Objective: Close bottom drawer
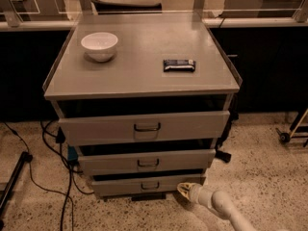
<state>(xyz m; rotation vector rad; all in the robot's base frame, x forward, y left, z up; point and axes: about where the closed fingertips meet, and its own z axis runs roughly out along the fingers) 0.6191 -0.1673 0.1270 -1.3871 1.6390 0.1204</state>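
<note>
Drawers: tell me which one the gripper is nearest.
The bottom drawer, the slimmest front of the three. The gripper is by its right end as seen, below the middle drawer and top drawer.

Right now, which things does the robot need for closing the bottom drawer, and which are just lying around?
For the job:
bottom drawer, sticking out a little
pincer, low by the floor at that drawer's right corner

Just lying about:
white bowl and dark wrapped bar, both on the cabinet top
top drawer and middle drawer, also open
</note>
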